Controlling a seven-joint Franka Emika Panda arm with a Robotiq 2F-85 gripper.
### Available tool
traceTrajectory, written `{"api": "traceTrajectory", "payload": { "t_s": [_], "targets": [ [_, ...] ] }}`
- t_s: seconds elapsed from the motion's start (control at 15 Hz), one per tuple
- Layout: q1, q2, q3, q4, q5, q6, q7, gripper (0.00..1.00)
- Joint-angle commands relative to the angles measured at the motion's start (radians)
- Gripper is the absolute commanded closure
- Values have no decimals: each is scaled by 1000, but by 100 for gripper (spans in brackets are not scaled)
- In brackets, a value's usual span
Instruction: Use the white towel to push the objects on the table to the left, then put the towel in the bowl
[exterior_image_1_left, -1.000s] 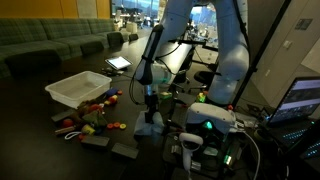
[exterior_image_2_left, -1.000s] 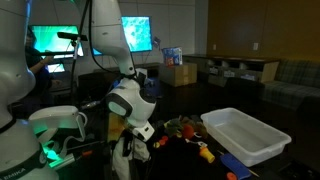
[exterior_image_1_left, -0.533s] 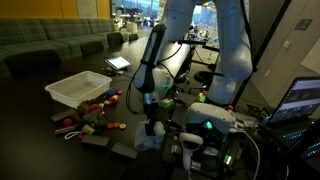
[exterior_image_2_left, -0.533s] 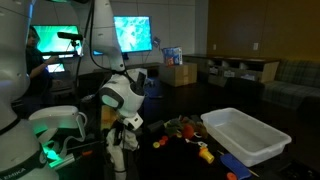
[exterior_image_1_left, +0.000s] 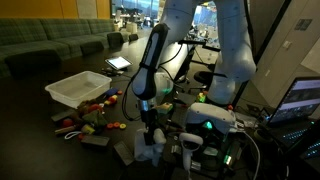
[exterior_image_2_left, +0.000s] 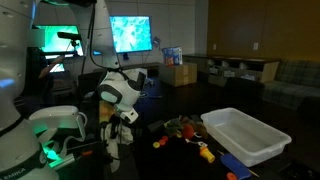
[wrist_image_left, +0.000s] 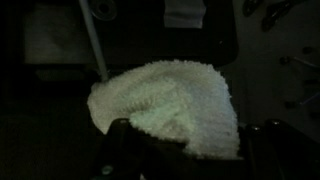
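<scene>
Moved sideways since a second ago, hand (exterior_image_1_left: 150, 136) pinching small soft white cloth towel (wrist_image_left: 165, 105); light, floppy; best gripped mid-bunch.

Both exterior views stand at middle distance, slightly above the glossy black tabletop (exterior_image_1_left: 40, 115), and face the white robot arm (exterior_image_1_left: 155, 55) (exterior_image_2_left: 118, 92) from roughly opposite sides. The shallow white rectangular plastic tray appears left of the arm in an exterior view (exterior_image_1_left: 60, 97) and right of it in an exterior view (exterior_image_2_left: 262, 150). The wrist view looks closely down on the soft white towel (wrist_image_left: 170, 105).
</scene>
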Motion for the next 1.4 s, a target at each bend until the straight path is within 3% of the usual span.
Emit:
{"api": "traceTrajectory", "payload": {
  "t_s": [0.0, 0.67, 1.33],
  "targets": [
    [43, 25, -4, 73, -11, -41, 44, 100],
    [119, 201, -34, 334, -90, -91, 131, 99],
    [143, 340, -28, 555, -363, -114, 163, 100]
  ]
}}
